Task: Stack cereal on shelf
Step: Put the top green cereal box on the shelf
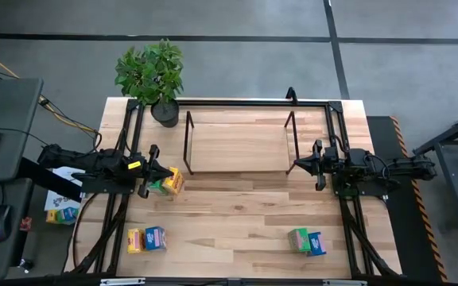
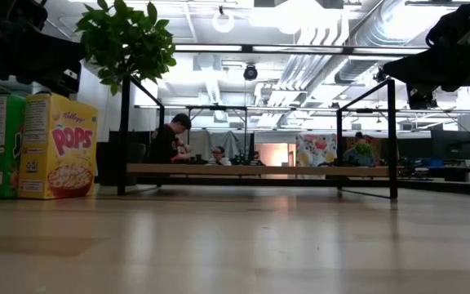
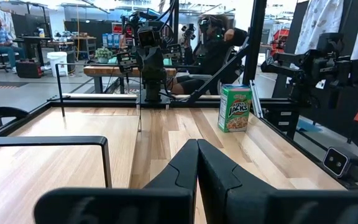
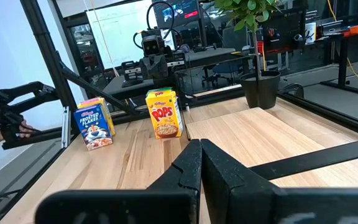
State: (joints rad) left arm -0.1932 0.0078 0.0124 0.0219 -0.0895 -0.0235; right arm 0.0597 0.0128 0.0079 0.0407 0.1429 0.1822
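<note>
Two grippers, left gripper (image 1: 151,169) and right gripper (image 1: 318,165), flank the shelf (image 1: 237,147), jaws closed empty; a yellow cereal box (image 1: 172,181) sits just beside the left one.

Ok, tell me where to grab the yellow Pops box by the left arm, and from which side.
Grip the Pops box across its two narrow sides, near the top, coming straight down from above. It stands upright on the table with a green box close against one side, so the top is the freest approach. The left gripper, jaws shut, sits right beside it and looks the nearer arm.
</note>
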